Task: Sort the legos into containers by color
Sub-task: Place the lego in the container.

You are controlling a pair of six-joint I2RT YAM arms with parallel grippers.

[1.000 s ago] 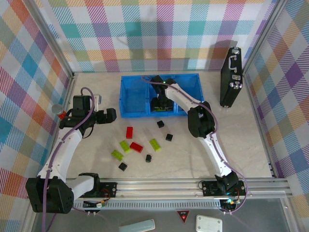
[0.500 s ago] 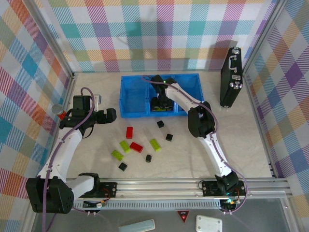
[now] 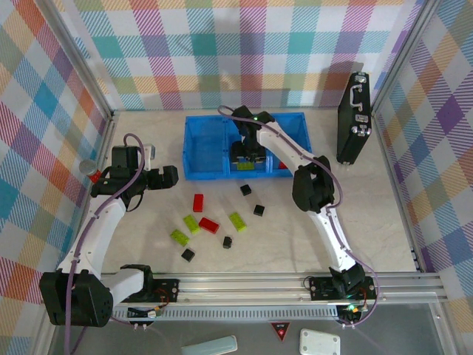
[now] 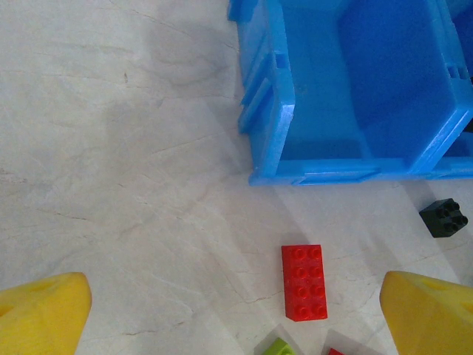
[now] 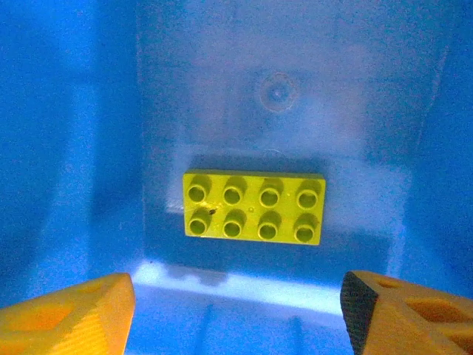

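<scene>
Right wrist view: green brick [image 5: 253,207] flat on tray [image 5: 74,111] floor, right gripper [image 5: 236,310] spread, empty. Overhead, that brick shows by the right gripper. Left gripper [image 4: 236,314] wide open, empty; red brick [image 4: 303,292] lower centre.

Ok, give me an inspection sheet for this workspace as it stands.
Surface: pale marbled tabletop, no spills seen.
Job's things: blue tray; one green brick lies in its middle compartment; two red bricks, three green bricks and four black bricks loose on the tabletop.
Clutter: black case standing by the right wall; red cylinder at the left edge.
Grippers: left gripper open above the tabletop; right gripper open over the green brick, not touching it.
Cables: purple cables run along both arms.
Surroundings: plaid cloth walls, metal frame.
</scene>
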